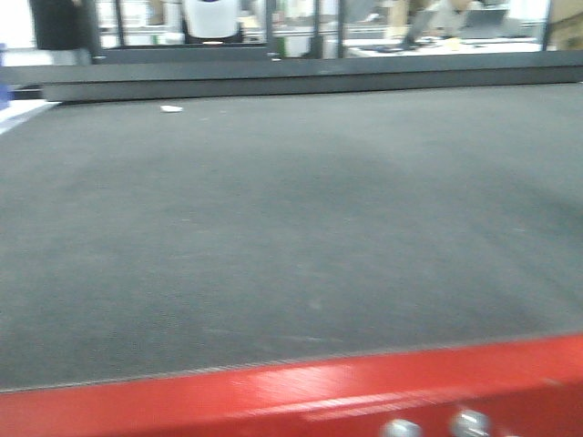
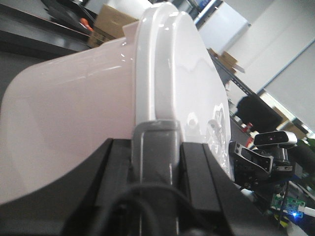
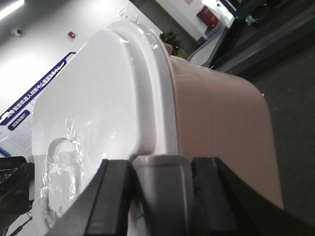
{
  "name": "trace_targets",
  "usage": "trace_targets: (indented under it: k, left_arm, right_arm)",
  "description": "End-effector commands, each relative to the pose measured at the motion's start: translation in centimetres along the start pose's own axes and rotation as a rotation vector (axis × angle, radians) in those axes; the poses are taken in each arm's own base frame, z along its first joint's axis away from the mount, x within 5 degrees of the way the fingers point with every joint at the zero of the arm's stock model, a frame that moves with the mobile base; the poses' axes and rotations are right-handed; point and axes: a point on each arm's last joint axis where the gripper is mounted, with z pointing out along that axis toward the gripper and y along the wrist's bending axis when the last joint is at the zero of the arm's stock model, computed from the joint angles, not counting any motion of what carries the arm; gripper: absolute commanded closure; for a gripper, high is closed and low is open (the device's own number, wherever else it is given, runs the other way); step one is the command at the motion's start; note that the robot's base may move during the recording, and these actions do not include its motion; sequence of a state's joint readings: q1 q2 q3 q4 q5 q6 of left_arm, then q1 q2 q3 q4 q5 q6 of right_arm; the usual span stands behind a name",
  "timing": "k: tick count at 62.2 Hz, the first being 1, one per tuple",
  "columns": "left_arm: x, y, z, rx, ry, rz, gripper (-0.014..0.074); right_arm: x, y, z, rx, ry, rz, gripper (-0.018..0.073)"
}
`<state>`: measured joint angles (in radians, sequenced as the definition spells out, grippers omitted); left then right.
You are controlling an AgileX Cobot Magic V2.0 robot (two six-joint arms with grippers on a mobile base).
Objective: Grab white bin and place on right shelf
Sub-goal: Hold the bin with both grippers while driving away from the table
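white bin (image 2: 74,113) directly ahead of both claws; left gripper (image 2: 155,169) and right gripper (image 3: 162,189) each clamped on its grey latch (image 2: 156,130).

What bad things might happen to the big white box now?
1. The left gripper and right gripper each seem to pinch only a small grey latch at one end of the white bin. The big tub might slip or tilt if the arms move unevenly.
2. The front camera shows just the dark mat, not the bin, so a bump on the way would be hard to spot.
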<state>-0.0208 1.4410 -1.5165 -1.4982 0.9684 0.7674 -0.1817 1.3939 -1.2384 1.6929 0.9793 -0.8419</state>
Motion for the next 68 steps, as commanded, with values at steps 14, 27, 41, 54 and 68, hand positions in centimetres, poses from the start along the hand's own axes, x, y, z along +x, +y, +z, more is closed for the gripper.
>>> trace_targets:
  k: [14,27,41,54,68]
  left_arm:
    - [1.67,-6.47,-0.52,0.386,0.187,0.040,0.0713]
    - [1.67,-6.47,-0.52,0.386,0.187,0.040,0.0713]
    - [1.67,-6.47,-0.52,0.386,0.187,0.040,0.0713]
    - [1.67,-6.47,-0.52,0.386,0.187,0.040,0.0713]
    - [1.67,-6.47,-0.52,0.386,0.187,0.040,0.0713]
  right_arm:
    - [1.00,5.08,-0.28,-0.264,0.092,-0.044,0.0506]
    - [0.94,5.01,-0.26,-0.256,0.085,-0.043,0.0506]
    - [0.94,5.01,-0.26,-0.256,0.085,-0.043,0.0506]
    - [0.94,5.01,-0.26,-0.256,0.085,-0.043,0.0506]
    - [0.94,5.01,-0.26,-0.256,0.085,-0.043,0.0506]
